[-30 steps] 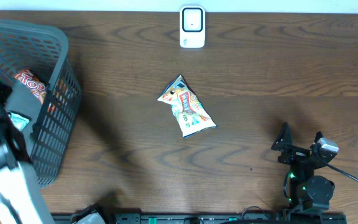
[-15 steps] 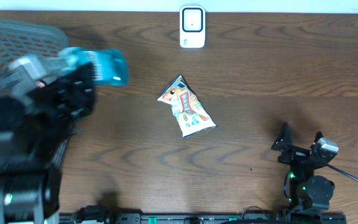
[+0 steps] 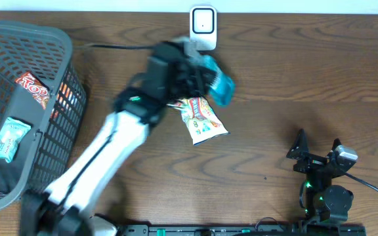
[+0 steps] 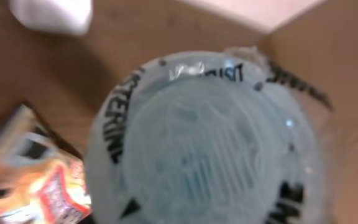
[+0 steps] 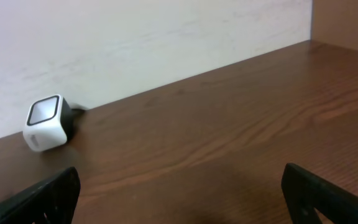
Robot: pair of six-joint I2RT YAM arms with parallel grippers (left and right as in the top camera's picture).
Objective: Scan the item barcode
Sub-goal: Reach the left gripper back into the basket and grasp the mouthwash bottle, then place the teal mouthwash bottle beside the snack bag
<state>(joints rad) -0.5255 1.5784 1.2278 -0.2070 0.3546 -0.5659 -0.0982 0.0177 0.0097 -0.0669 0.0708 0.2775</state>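
Observation:
The item is a pale blue mouthwash bottle [image 3: 219, 82]. My left gripper [image 3: 204, 76] is shut on it and holds it above the table, just below and right of the white barcode scanner [image 3: 203, 28]. In the left wrist view the bottle's blurred cap end fills much of the frame and hides my fingers, with the scanner [image 4: 51, 14] at the top left corner. No barcode shows in any view. My right gripper [image 3: 318, 145] rests open at the table's front right, and the right wrist view shows nothing between its fingertips [image 5: 42, 198].
A colourful snack bag [image 3: 199, 118] lies on the table under the left arm, also seen in the left wrist view [image 4: 36, 180]. A grey basket [image 3: 61, 49] at the far left holds a red packet [image 3: 33, 88] and a teal packet [image 3: 8, 139].
My left arm has swung from the basket across to the right with the blue bottle, ending beside the scanner. The right arm has not moved.

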